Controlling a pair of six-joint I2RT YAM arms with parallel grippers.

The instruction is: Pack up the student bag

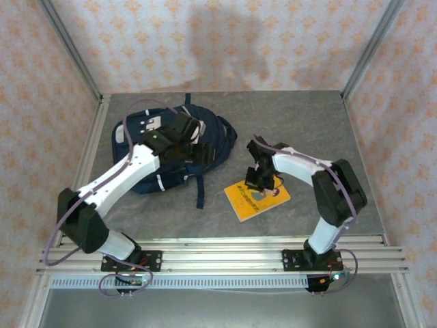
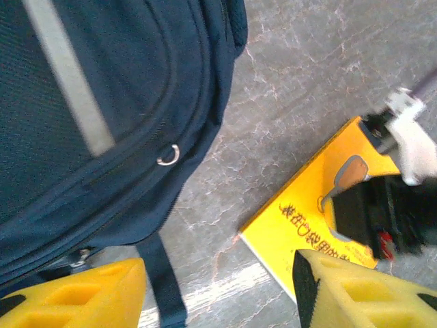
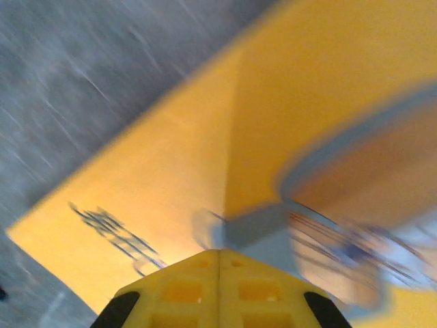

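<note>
Scene, your top view | student bag (image 1: 217, 133) at 10 o'clock on table (image 1: 307, 123) | left gripper (image 2: 218, 280) over bag, jaws partly apart, empty | right gripper (image 3: 218, 263) pressed closed, gripping nothing, over yellow book (image 1: 257, 197) at bag's 4 o'clock

A thin yellow paperback book (image 1: 244, 203) (image 2: 300, 219) (image 3: 205, 171) lies flat on the grey marbled stone-look tabletop (image 1: 307, 123), turned at an angle to its edges, with dark lettering near one corner and a picture on the cover. Peach wallpaper with small orange floral motifs (image 1: 205, 41) backs the table. Slanted silver aluminium posts (image 1: 72, 51) frame it, and ribbed silver rails (image 1: 225, 249) run along the near edge.
</note>
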